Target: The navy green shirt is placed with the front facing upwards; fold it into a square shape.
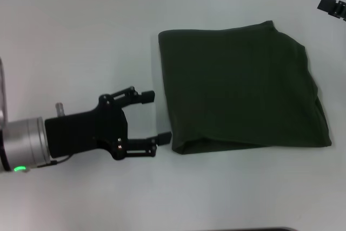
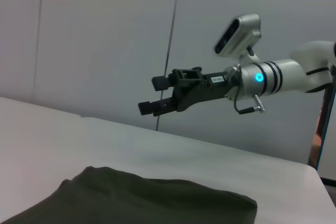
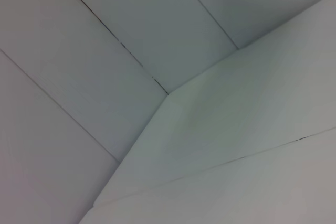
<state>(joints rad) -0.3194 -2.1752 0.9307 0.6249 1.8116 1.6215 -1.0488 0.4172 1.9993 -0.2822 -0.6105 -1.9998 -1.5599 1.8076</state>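
The navy green shirt (image 1: 240, 87) lies folded into a rough square, plain side up, on the bench (image 1: 81, 36). The left end effector (image 1: 154, 117) gapes wide just beside it, holding nothing. The right end effector (image 2: 152, 94) hangs above the bench, fingers parted, empty.

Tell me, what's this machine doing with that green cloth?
It's a two-armed robot folding a shirt. The shirt lies on the white table already folded into a rough square, plain green side up. The left gripper sits just beside the shirt's edge with its fingers open, holding nothing. The right gripper is off to the far side, raised above the table, clear of the shirt.
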